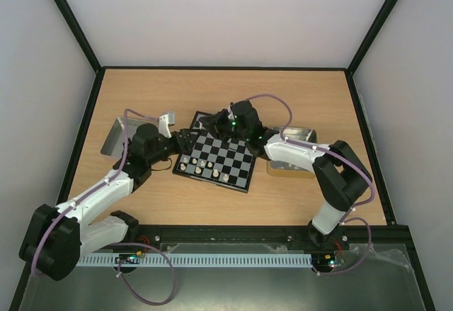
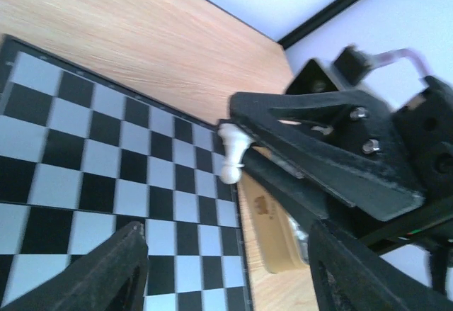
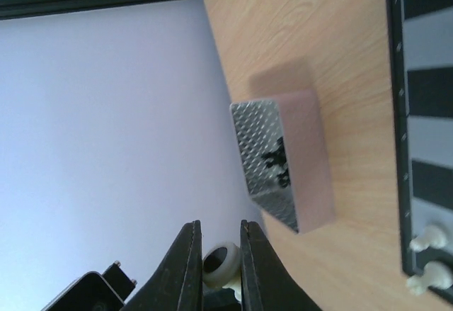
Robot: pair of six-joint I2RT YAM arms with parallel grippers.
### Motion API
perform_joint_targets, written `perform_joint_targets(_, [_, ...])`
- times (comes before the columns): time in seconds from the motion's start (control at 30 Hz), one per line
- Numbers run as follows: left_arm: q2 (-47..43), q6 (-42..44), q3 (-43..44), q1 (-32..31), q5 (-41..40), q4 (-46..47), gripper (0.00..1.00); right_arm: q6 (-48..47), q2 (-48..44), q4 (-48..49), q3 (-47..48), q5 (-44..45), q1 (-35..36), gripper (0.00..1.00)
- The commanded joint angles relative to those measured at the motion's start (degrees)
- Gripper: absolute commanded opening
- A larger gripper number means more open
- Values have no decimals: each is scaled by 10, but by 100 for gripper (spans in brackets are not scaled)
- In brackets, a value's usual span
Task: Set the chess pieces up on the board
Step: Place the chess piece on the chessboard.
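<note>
Tools: right gripper [image 3: 218, 244] pinched shut on white pawn [image 2: 231, 156], which hangs just at the far rim of the board [image 2: 71, 156]. The left gripper [image 2: 226, 246] has its fingers wide apart with nothing between, low over the board's left side. Other white pieces [image 1: 205, 168] stand along the near rows. Judgement: pawn's square likely lies nearward, across the board from the right gripper. Left arm is closer to that row. Pawn's tilt unclear.

The board [image 1: 237, 156] lies on the desk [image 1: 141, 91] under both hands: the left hand [image 2: 228, 229] hangs over it, the right hand [image 1: 230, 122] at its edge with a chess piece [image 2: 231, 155] between its fingers. A tin [image 3: 311, 155] stands ahead of the right hand, a second tin [image 1: 283, 167] behind it.
</note>
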Motion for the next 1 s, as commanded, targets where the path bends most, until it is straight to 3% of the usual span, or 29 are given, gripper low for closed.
perform_joint_targets(0.0, [-1, -24, -17, -14, 29, 97, 58, 146, -25, 128, -41, -53, 1, 9])
perform_joint_targets(0.17, [7, -43, -23, -17, 26, 136, 38, 188, -40, 159, -61, -59, 2, 9])
perform_joint_targets(0.27, [12, -46, -24, -17, 21, 143, 32, 203, -43, 174, -64, -70, 2, 9])
perform_joint_targets(0.77, [9, -53, -35, -17, 36, 205, 33, 219, -52, 192, -71, -95, 1, 9])
perform_joint_targets(0.97, [6, -58, -34, -17, 24, 215, 19, 223, -58, 199, -76, -100, 4, 9])
